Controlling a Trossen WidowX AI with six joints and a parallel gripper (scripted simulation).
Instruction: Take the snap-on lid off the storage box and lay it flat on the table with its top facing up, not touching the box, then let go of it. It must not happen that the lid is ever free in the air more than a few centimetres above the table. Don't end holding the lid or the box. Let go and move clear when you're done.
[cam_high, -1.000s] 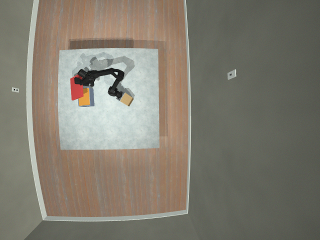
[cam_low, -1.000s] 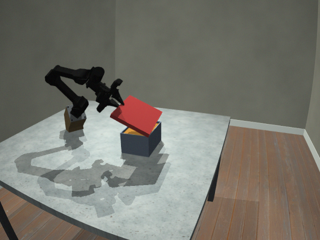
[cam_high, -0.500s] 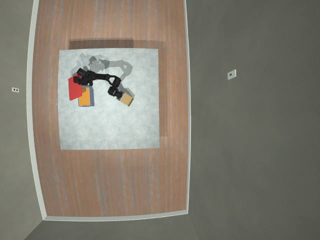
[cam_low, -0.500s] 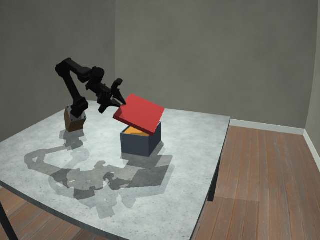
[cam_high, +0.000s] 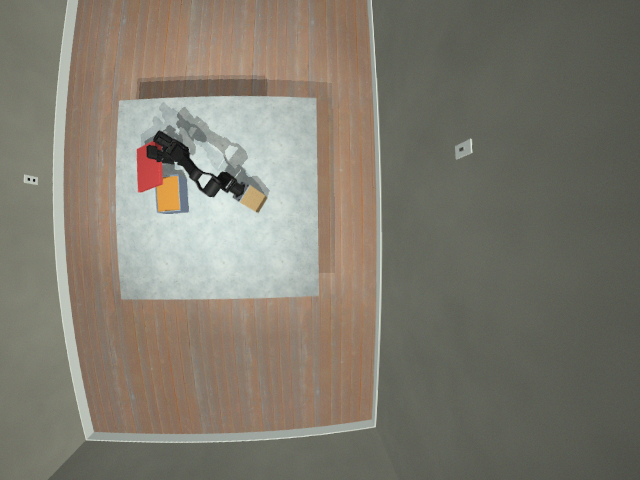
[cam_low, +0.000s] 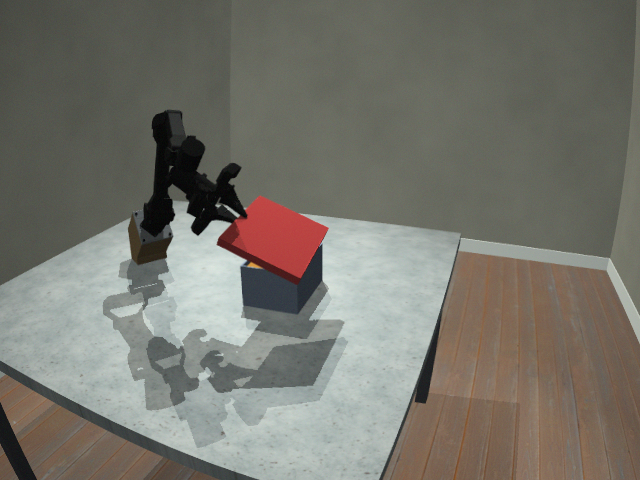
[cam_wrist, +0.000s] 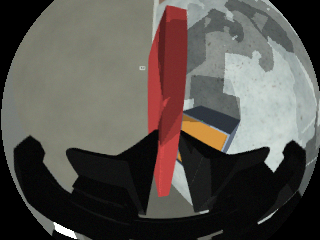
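My gripper (cam_high: 153, 151) (cam_low: 238, 215) (cam_wrist: 168, 133) is shut on one edge of the red lid (cam_high: 148, 168) (cam_low: 273, 237) (cam_wrist: 167, 94). The lid is tilted and held in the air beside the storage box. In the exterior view I cannot tell whether its low far edge touches the box rim or hangs just clear of it. The dark blue storage box (cam_high: 184, 196) (cam_low: 273, 289) (cam_wrist: 214, 119) stands open on the table, showing its orange inside (cam_high: 169, 194) (cam_wrist: 200, 136). In the wrist view the lid shows edge-on between my fingers.
The arm's tan base block (cam_high: 253, 198) (cam_low: 147, 248) stands on the grey table (cam_high: 232, 248) (cam_low: 361, 310) beside the box. The table's edge lies close to the lid on the left of the top view. Wooden floor (cam_high: 232, 361) surrounds the table.
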